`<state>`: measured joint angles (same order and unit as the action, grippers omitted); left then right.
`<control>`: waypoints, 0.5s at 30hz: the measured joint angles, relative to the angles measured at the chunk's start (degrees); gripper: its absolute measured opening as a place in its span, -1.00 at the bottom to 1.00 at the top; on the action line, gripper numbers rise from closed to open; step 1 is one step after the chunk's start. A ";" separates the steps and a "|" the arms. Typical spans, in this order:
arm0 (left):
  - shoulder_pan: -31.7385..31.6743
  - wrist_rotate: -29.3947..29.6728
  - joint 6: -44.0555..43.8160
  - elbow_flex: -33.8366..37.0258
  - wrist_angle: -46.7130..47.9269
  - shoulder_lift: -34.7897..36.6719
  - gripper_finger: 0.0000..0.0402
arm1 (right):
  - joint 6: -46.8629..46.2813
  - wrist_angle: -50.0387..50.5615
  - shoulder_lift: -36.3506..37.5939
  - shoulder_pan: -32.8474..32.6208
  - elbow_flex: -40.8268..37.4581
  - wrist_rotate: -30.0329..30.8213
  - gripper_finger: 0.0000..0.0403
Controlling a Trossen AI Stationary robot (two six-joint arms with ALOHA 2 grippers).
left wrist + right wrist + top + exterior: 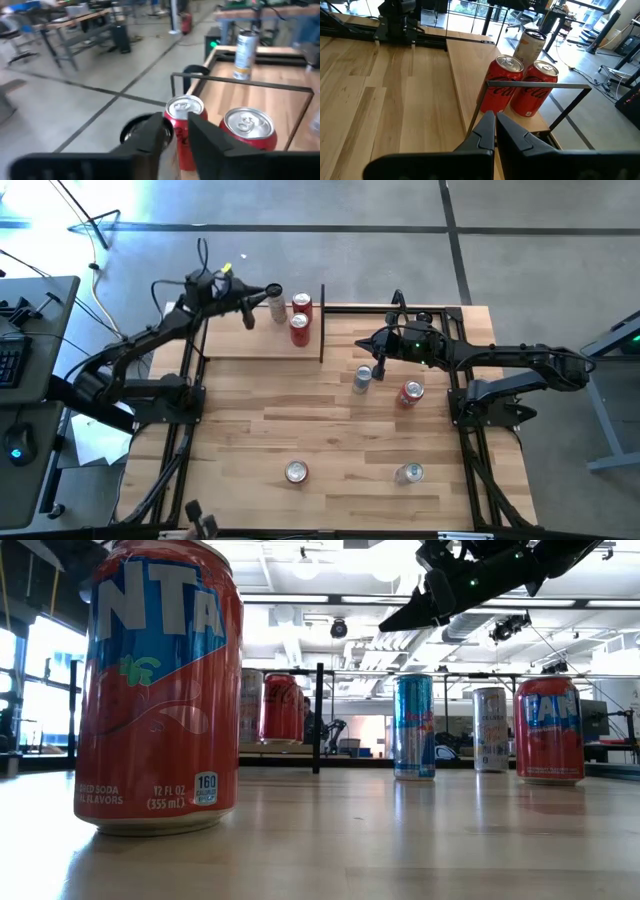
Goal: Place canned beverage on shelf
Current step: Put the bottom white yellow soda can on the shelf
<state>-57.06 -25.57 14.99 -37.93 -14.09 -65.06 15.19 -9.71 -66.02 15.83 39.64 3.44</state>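
Standing upright on the shelf (240,345), toward its middle: one pale canned beverage (275,300). Two red cans (302,305) stand near it, toward the shelf's black end upright.

- Left gripper (176,125): over the shelf, just beside the pale can. Its fingers stand a little apart and nothing shows between them.
- Right gripper (495,120): fingers together, holding nothing. It hangs off the shelf's upright end, over a slim can (362,378).
- Stock off the shelf, on the tabletop (240,420): the slim can and a red can (410,393) near the shelf's end; two more cans (295,471) well apart from it.

Step in hand, as you may judge it: the pale can looks set down, and the left gripper is at the letting-go end of its placing.

Next move calls for: drawing the left gripper up and away from the shelf without brushing the pale can or the red pair. You could then send either gripper to a can that is off the shelf.
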 joint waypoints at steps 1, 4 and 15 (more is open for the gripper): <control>0.42 1.63 -1.53 1.55 -1.49 0.76 -0.75 | 0.10 0.02 0.00 -0.01 -0.01 0.00 -1.00; 1.05 7.09 -6.10 6.07 -5.81 2.10 -0.96 | 0.20 0.01 0.00 0.01 -0.01 0.01 -1.00; 0.92 10.63 -8.93 12.83 -12.43 0.73 -0.99 | 0.30 -0.01 0.00 0.01 0.00 -0.02 -1.00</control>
<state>-56.14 -14.94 6.06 -25.10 -26.52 -64.34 15.49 -9.72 -66.02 15.84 39.64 3.42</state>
